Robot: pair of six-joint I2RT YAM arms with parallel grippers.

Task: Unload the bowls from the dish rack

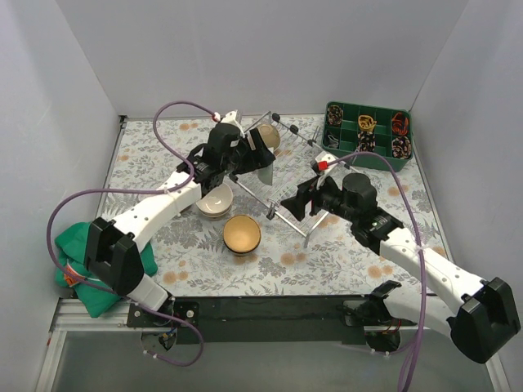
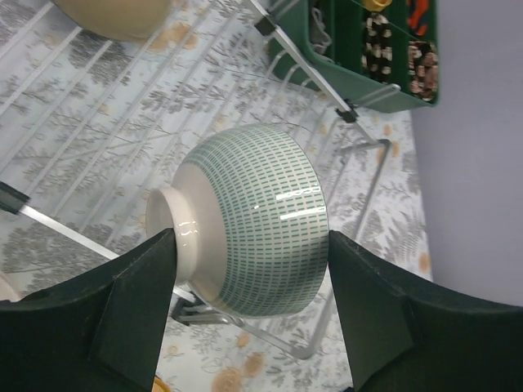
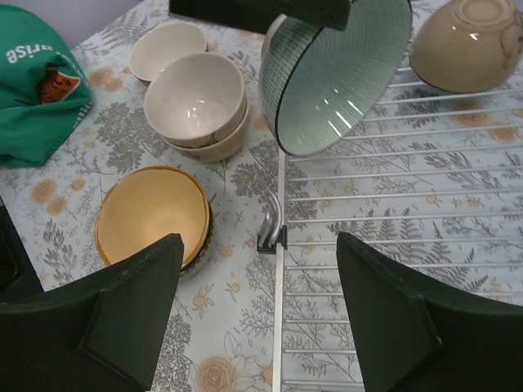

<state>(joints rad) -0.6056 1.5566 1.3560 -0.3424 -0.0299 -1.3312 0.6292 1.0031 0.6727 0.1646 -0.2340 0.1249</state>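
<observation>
While the left gripper (image 2: 252, 245) clamps the tipped celadon bowl (image 2: 253, 208), the bowl stack (image 3: 196, 102) lies leftward; the right gripper (image 3: 260, 245) gapes empty.

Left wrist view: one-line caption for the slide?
Left gripper clamps a green-patterned bowl on its side above the wire dish rack, with the green compartment tray behind.

A: Where's the dish rack (image 1: 288, 167)?
B: Mid-worktop, toward the far edge, one bowl (image 1: 268, 135) at its far end. The compartment tray (image 1: 380, 160) sits in the far right corner.
A: And left of the rack?
B: Stacked bowls (image 1: 216, 200), another bowl (image 1: 242, 233) nearer the near edge; a cloth (image 1: 75, 245) at the near left corner.
</observation>
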